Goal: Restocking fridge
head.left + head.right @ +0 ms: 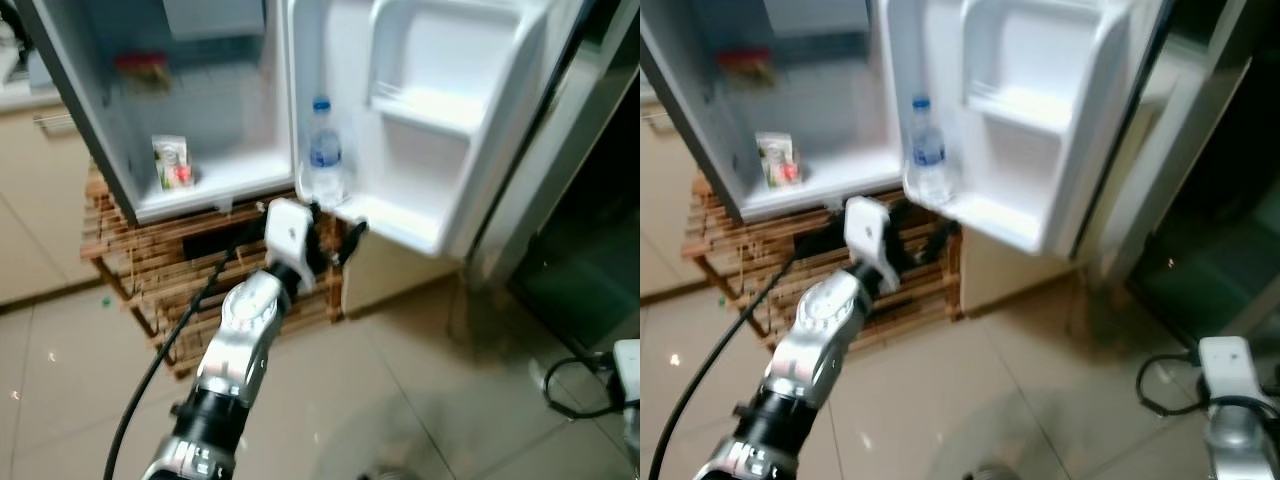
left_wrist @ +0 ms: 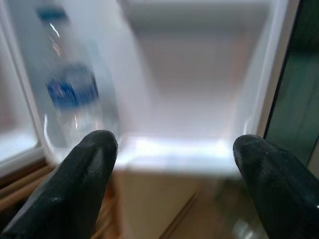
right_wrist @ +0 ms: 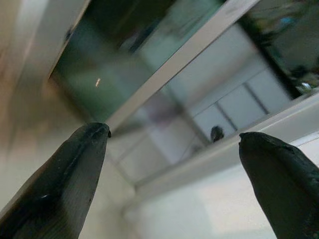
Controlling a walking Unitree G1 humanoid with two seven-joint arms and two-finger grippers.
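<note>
A small fridge (image 1: 215,185) stands open on a wooden rack. Its white door (image 1: 440,130) swings out to the right. A clear water bottle (image 1: 323,155) with a blue cap and label stands in the door's lowest shelf (image 1: 395,222). Inside the fridge lies a small carton (image 1: 172,162), with a red item (image 1: 143,68) higher up. My left gripper (image 1: 335,237) is open and empty, just below and in front of the door shelf, a little to the right of the bottle (image 2: 70,94). My right gripper (image 3: 174,144) hangs low at my right side, open and empty.
The slatted wooden rack (image 1: 150,270) carries the fridge. A black cable (image 1: 165,350) runs along my left arm. Beige cabinets (image 1: 30,200) stand to the left, a dark glass door (image 1: 590,240) to the right. Tiled floor (image 1: 400,400) lies before me.
</note>
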